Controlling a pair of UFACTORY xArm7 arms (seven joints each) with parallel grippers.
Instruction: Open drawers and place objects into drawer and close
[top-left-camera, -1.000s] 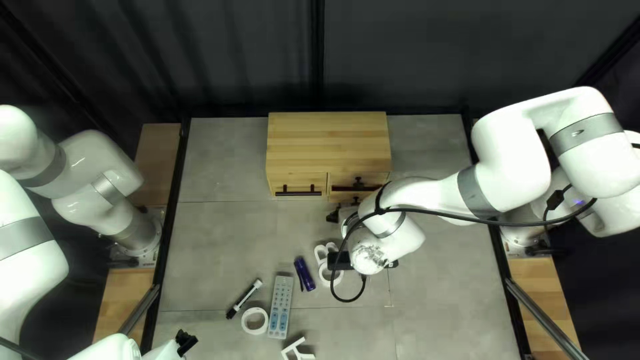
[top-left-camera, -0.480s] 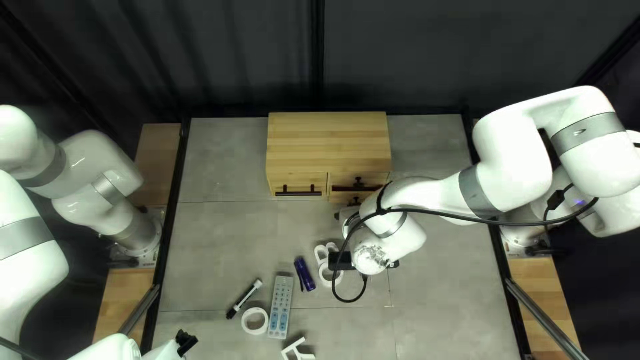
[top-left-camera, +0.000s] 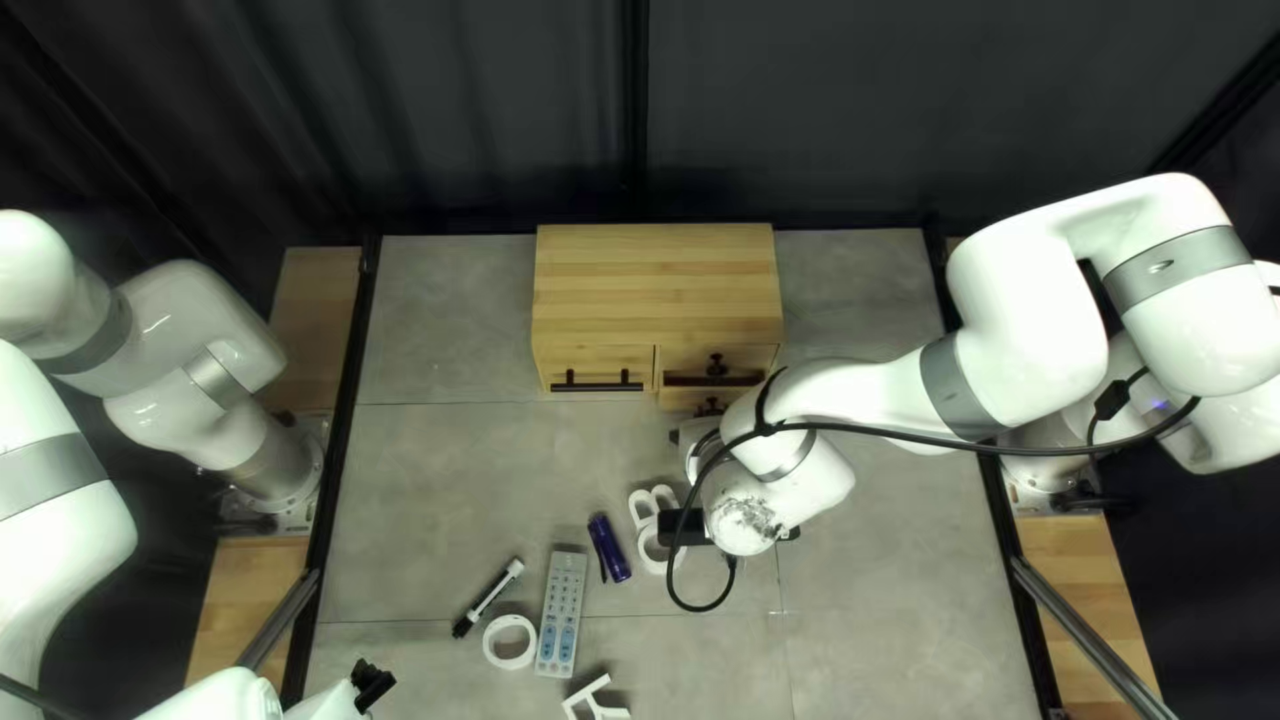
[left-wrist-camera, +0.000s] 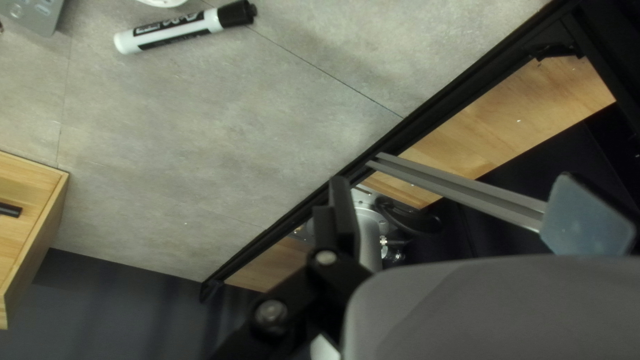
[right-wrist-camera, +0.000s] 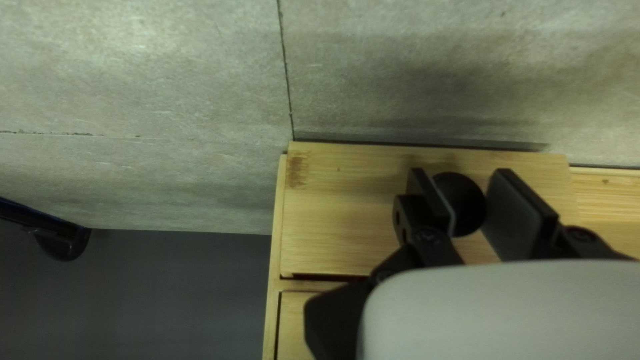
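Top left view, lower left: left gripper (top-left-camera: 374, 682) released | Right gripper (right-wrist-camera: 460, 190) parted around drawer knob (right-wrist-camera: 465, 203); we centre before clenching

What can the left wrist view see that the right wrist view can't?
Only the left wrist view shows: a black-and-white marker lying down, one corner of a gray thing with round bumps, a bit of a white ring, a long metal bar and my left claw, which is open.

Only the right wrist view shows: a round black knob on a drawer, and my right claw right by it.

Both show: the gray tabletop with thin lines, and part of the wooden cabinet.
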